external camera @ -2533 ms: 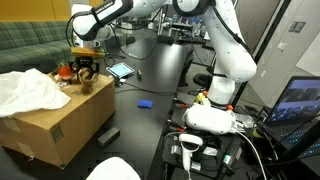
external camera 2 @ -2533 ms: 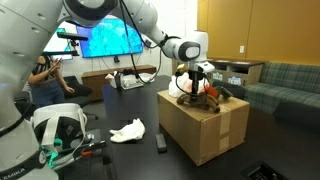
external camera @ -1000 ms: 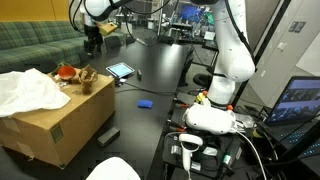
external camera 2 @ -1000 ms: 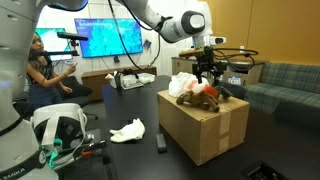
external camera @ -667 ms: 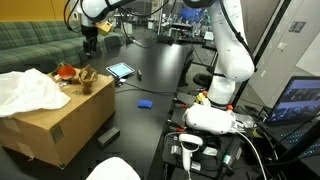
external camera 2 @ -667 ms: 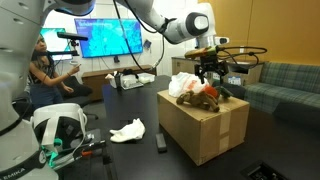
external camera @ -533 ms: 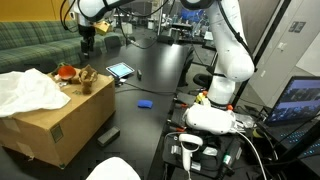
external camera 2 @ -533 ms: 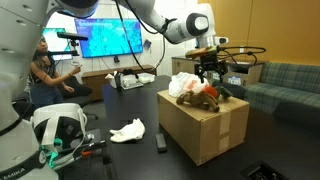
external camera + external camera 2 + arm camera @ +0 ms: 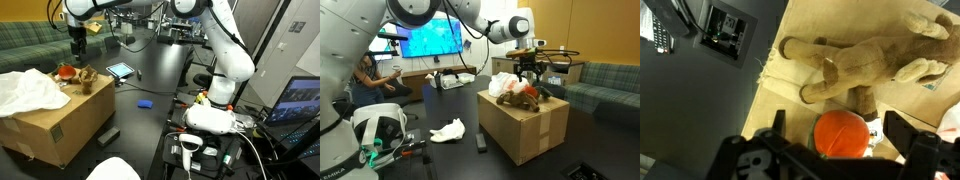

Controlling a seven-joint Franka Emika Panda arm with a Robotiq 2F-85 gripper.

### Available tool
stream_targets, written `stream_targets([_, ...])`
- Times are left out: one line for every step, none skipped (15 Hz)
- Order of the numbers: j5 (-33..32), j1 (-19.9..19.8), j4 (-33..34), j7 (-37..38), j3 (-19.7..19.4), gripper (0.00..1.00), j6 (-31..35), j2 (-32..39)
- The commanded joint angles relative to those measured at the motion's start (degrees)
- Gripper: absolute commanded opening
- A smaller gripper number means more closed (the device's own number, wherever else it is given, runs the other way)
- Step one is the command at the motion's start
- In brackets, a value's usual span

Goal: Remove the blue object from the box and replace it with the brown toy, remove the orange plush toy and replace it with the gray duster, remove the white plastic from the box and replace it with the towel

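Note:
A closed cardboard box [image 9: 55, 125] shows in both exterior views [image 9: 525, 128]. A brown toy [image 9: 855, 62] lies on it, with an orange plush toy [image 9: 840, 140] beside it [image 9: 68, 73]. A white plastic bag [image 9: 25, 90] lies over the box's other end [image 9: 502, 85]. My gripper [image 9: 77, 46] hangs open and empty a little above the toys [image 9: 528, 72]. In the wrist view [image 9: 837, 122] the orange plush shows between the spread fingers, below them. A blue object [image 9: 144, 103] lies on the black table. A dark gray duster [image 9: 107, 134] lies beside the box. A white plastic piece [image 9: 448, 130] lies on the table.
A tablet [image 9: 120, 70] lies on the black table [image 9: 165, 80] behind the box. A green couch [image 9: 30, 40] stands behind the box. A lit monitor [image 9: 430, 38] and a seated person [image 9: 365, 75] are at the back. Gear on a stand [image 9: 210, 120] sits at the right.
My gripper has risen from the toys on the box, open and empty, and has moved sideways above the box. The toys lie still.

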Motion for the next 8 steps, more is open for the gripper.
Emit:
stream_targets([2.63,0.42,8.58,1.05,1.28,1.0,-3.05,5.77])
stream_targets([3.58,0.4,9.31,1.14,1.74,1.0,-3.41,6.39])
stream_targets([4.47,0.36,9.96,1.35,2.08,1.0,-3.3,7.13])
stream_targets([5.39,0.29,10.5,1.57,2.42,1.0,-3.11,7.74])
stream_targets([6.31,0.24,10.93,1.87,2.71,1.0,-2.92,8.21])
stream_targets([7.22,0.18,11.07,2.31,2.97,1.0,-2.75,8.3])
stream_targets([7.96,0.14,11.6,2.67,3.11,1.0,-2.68,8.83])
stream_targets([8.79,0.02,11.78,2.84,3.33,1.0,-2.67,9.02])
